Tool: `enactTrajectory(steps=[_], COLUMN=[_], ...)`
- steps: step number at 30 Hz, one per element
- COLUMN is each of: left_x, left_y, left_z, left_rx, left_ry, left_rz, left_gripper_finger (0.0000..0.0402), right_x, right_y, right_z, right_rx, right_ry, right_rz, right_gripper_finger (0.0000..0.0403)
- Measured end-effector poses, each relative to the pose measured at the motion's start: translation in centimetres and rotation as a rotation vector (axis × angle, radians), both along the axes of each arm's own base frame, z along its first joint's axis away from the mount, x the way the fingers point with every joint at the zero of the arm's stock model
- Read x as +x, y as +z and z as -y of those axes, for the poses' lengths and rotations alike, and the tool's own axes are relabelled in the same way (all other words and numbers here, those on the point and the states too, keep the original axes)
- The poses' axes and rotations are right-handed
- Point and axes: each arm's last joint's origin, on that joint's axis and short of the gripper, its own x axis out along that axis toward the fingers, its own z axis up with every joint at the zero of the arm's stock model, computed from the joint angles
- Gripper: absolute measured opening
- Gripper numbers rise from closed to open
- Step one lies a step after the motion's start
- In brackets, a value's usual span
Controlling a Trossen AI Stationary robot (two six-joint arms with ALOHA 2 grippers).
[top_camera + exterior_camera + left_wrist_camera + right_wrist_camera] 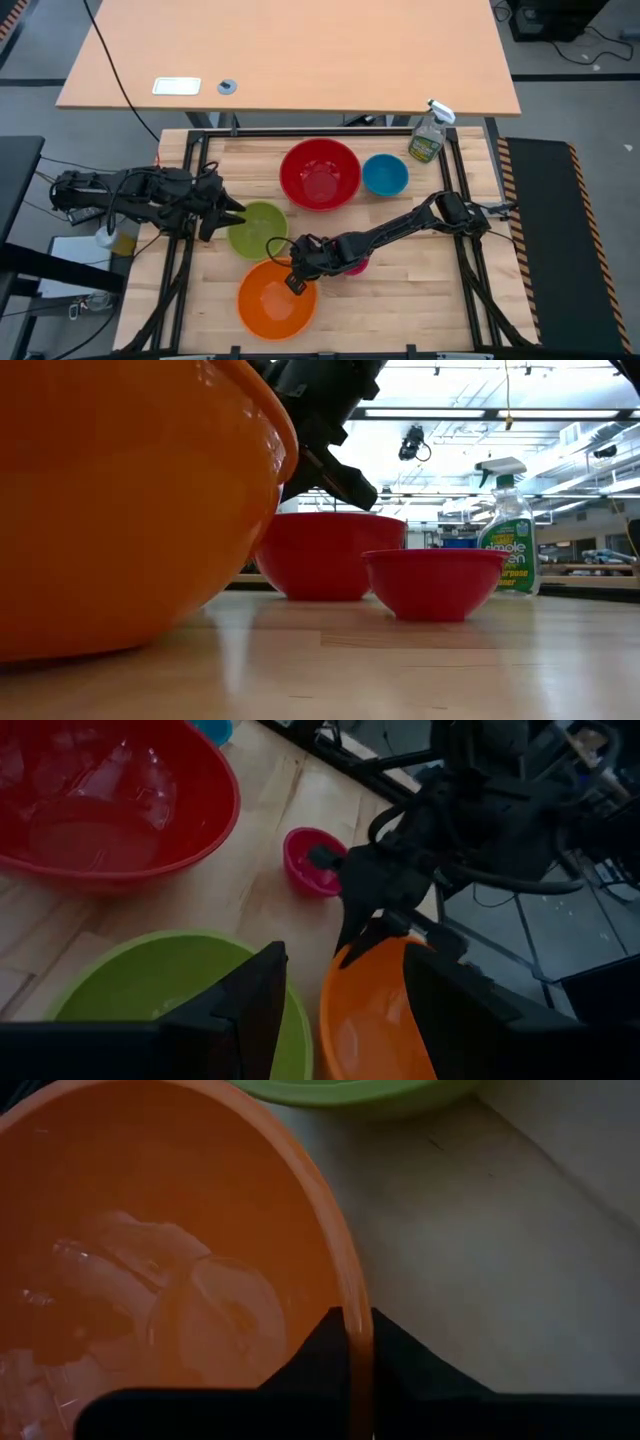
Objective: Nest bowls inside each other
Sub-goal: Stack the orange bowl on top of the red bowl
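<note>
The orange bowl sits near the table's front edge, with my right gripper shut on its rim. The lime green bowl stands just beyond it. My left gripper hovers open at the green bowl's left side, touching nothing. The red bowl and the blue bowl stand side by side farther back. The small magenta pink bowl rests on the table right of the orange bowl, half hidden under my right arm in the high view. My right gripper pinches the orange bowl's rim on its far right side. One finger is inside the bowl and the other finger is outside. The fingers slant down from the table's right. The bowl's base stays on the table.
A clear spray bottle with greenish liquid stands at the table's far right corner. Black frame rails run along the table's sides. Bare wood lies right of the orange bowl, toward the front right.
</note>
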Motion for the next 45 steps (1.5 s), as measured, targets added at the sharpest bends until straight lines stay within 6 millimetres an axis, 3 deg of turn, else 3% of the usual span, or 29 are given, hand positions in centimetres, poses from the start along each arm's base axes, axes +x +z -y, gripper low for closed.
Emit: enactTrajectory(steps=[15, 23, 30, 33, 40, 45], left_x=[-0.4, 0.2, 0.5, 0.5, 0.8, 0.9], left_y=[1.4, 1.2, 1.7, 1.9, 1.7, 1.7], left_z=[0.0, 0.2, 0.3, 0.2, -0.2, -0.6], left_rx=[0.143, 0.167, 0.147, 0.153, 0.191, 0.221], left_ry=[-0.068, -0.1, -0.067, -0.027, 0.123, 0.237], left_rz=[0.17, 0.268, 0.34, 0.361, 0.336, 0.324], left_gripper_finger=[0.0205, 0.0205, 0.0205, 0.0205, 0.0205, 0.0205], right_x=[0.8, -1.9, -5.1, -6.4, -9.8, -11.7], right_y=[2.7, 8.1, 13.2, 14.4, 15.2, 13.8], right_z=[1.0, 3.7, 8.6, 11.4, 18.8, 23.9], right_rx=[0.119, 0.058, -0.078, -0.11, -0.169, -0.158], right_ry=[0.056, 0.04, -0.044, -0.066, -0.124, -0.174], right_rz=[0.025, 0.005, 0.015, 0.027, 0.001, -0.021], right_gripper_finger=[0.0023, 0.0023, 0.003, 0.0027, 0.0028, 0.0028])
